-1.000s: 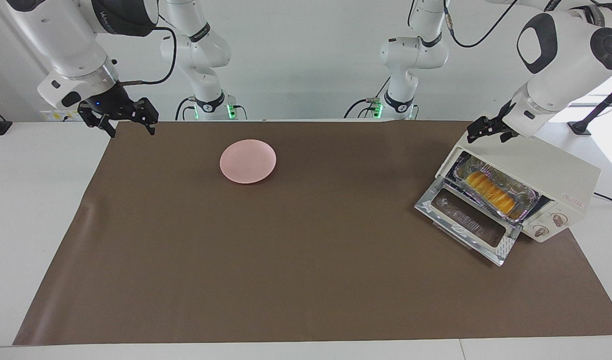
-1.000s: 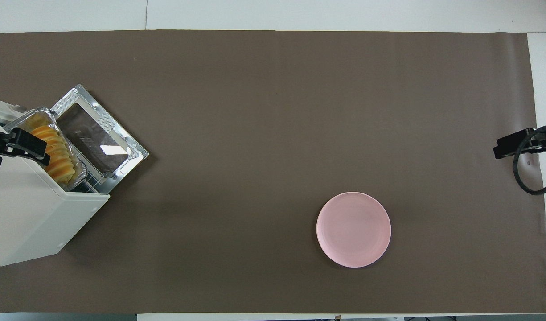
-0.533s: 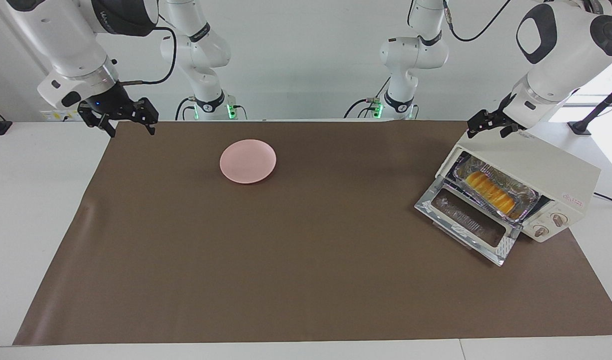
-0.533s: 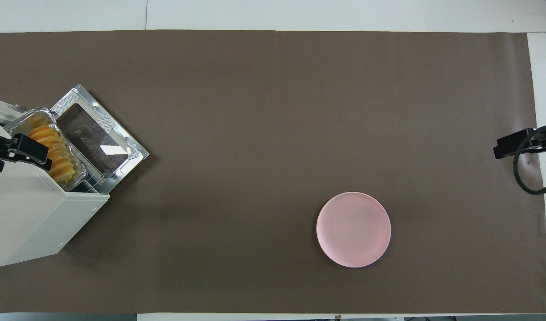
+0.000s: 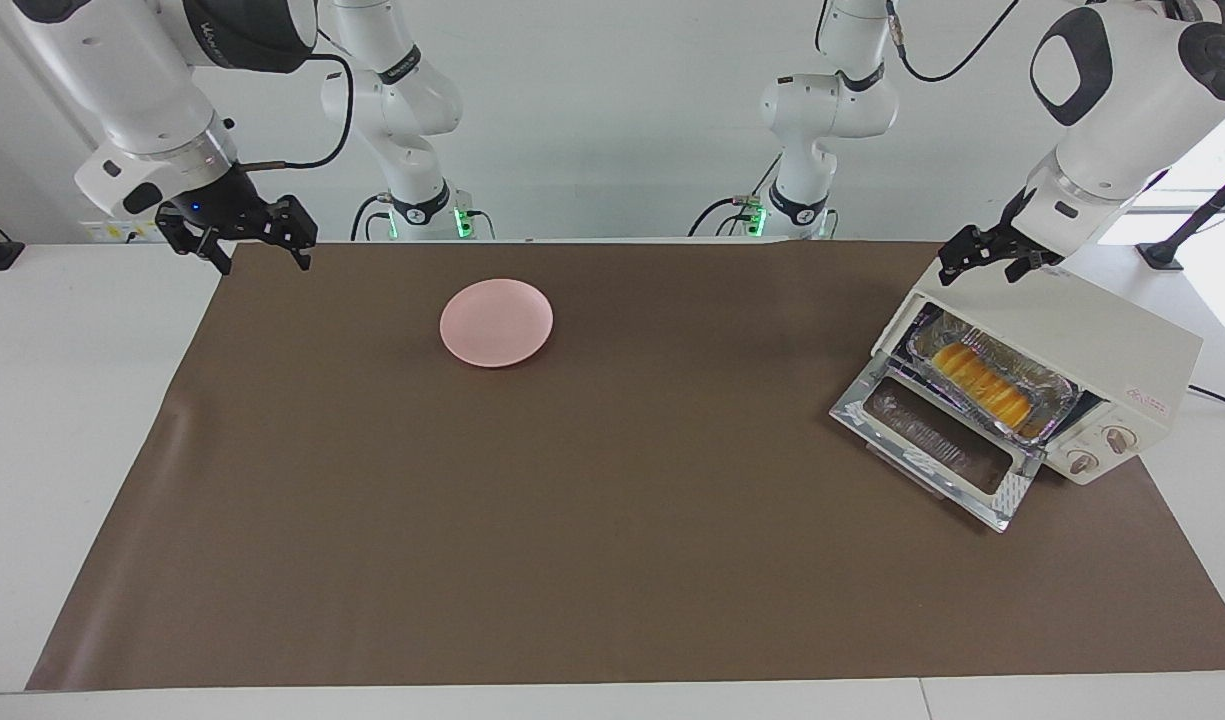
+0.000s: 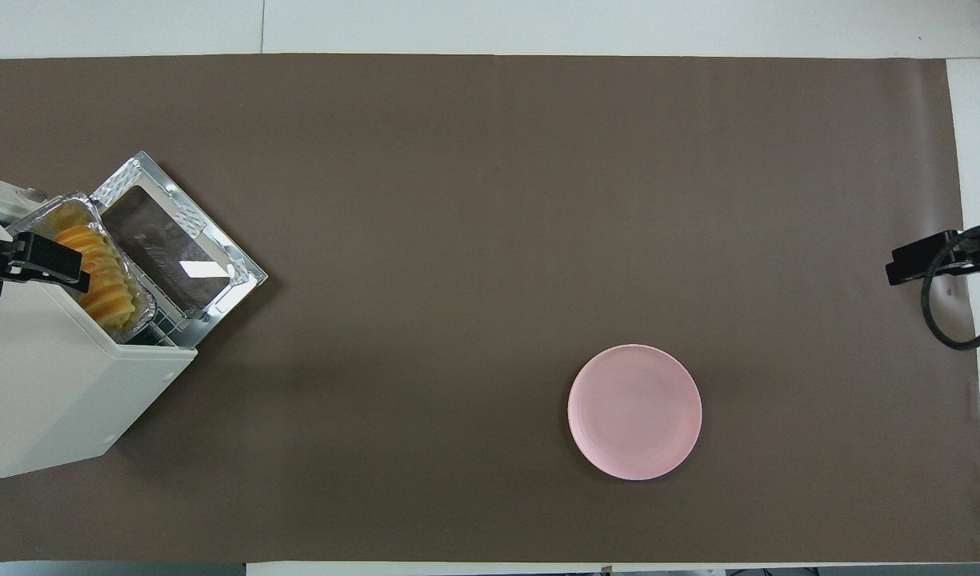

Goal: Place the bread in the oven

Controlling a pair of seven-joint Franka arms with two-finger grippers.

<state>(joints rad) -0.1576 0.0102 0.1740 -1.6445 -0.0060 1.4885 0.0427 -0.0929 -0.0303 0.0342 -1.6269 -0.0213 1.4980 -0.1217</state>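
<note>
The cream-white oven (image 5: 1082,335) (image 6: 58,376) stands at the left arm's end of the table with its glass door (image 5: 932,445) (image 6: 178,252) dropped open. The golden ridged bread (image 5: 982,385) (image 6: 102,276) lies in a silver foil tray (image 5: 1047,395) (image 6: 42,214) that sticks partly out of the oven's mouth. My left gripper (image 5: 982,258) (image 6: 34,262) hangs open and empty just above the oven's top edge nearest the robots. My right gripper (image 5: 262,250) (image 6: 922,260) is open and empty, raised over the mat's edge at the right arm's end, waiting.
A round pink plate (image 5: 496,322) (image 6: 634,411) sits empty on the brown mat (image 5: 572,500) (image 6: 490,200), toward the right arm's end and near the robots. The oven's two knobs (image 5: 1102,450) face away from the robots.
The left gripper has stayed about where it was above the oven's top. Bread, tray, door and the right arm have stayed put.
</note>
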